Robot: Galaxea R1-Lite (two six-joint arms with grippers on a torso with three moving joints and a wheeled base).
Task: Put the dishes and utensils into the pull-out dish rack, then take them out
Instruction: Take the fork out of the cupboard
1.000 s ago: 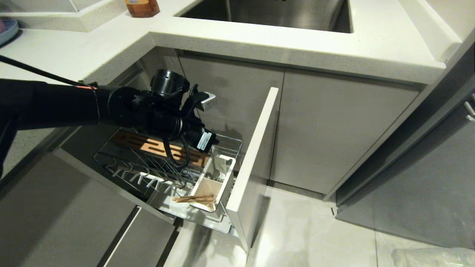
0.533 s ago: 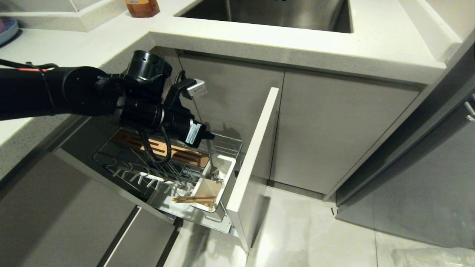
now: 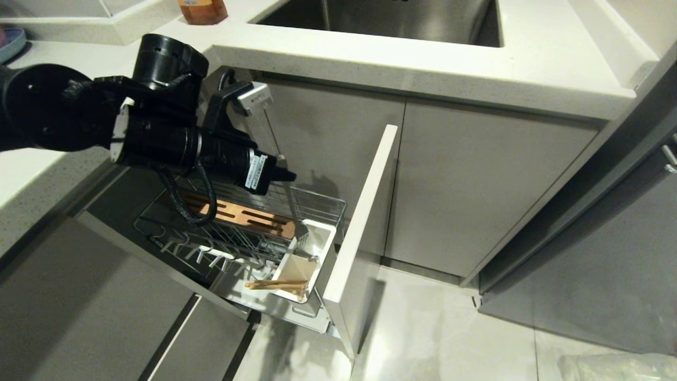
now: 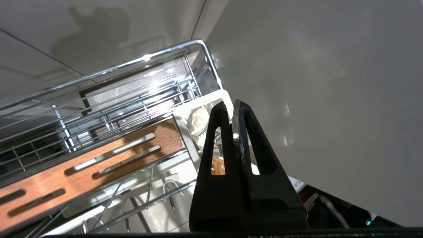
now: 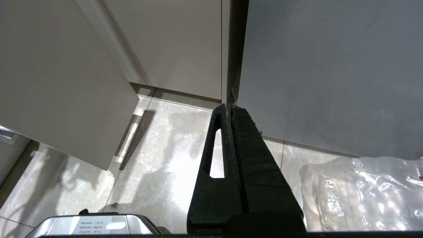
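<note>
My left gripper (image 3: 285, 172) hangs above the pull-out dish rack (image 3: 317, 198) and is shut on the top of the slim metal fork (image 3: 296, 211). The fork hangs down, its head (image 4: 197, 120) at the mouth of the white utensil box (image 3: 323, 248). In the left wrist view the handle shows as a thin metal strip pinched between the fingers (image 4: 216, 132) of the left gripper (image 4: 233, 105). The chopsticks (image 3: 277, 284) lie in the box's front compartment. A blue dish is partly in view. My right gripper (image 5: 229, 107) is shut, empty and parked over the floor.
The rack's tall front panel (image 3: 365, 211) stands right of the box, and a slotted wooden block (image 3: 238, 214) lies behind it. The counter edge (image 3: 370, 63) and sink (image 3: 391, 18) overhang the drawer. A blue dish (image 3: 10, 42) sits far left. A plastic bag (image 5: 363, 191) lies on the floor.
My left arm has risen and pulled back to the left, drawing the fork up out of the utensil box. The chopsticks and rack stay put.
</note>
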